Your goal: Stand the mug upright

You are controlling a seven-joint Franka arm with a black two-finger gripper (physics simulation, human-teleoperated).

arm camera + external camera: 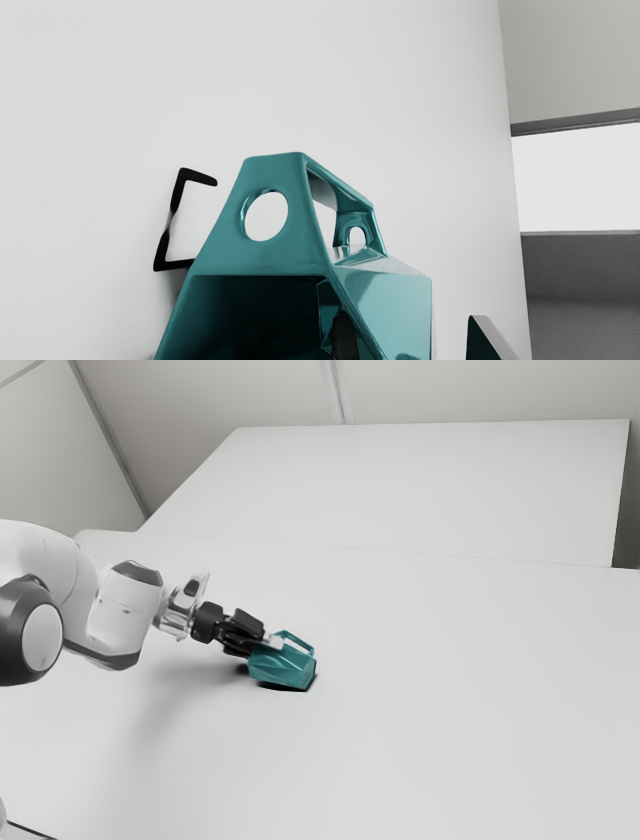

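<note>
Just below and left of the exterior view's centre, a teal mug (283,668) lies sideways on the desk (450,710), mouth toward my spread hand (409,332), one finger inside, one outside its wall.

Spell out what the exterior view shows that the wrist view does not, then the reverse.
Exterior view: the arm's white links, a dark cable at its lower left, and a pale panel beyond the table.

Wrist view: a look into the dark mouth of the mug, one finger inside it and the other outside, with a gap to the wall; also the round hole at the handle's end.

Both: the teal mug on its side on the table, handle raised, and the gripper at its mouth end.
</note>
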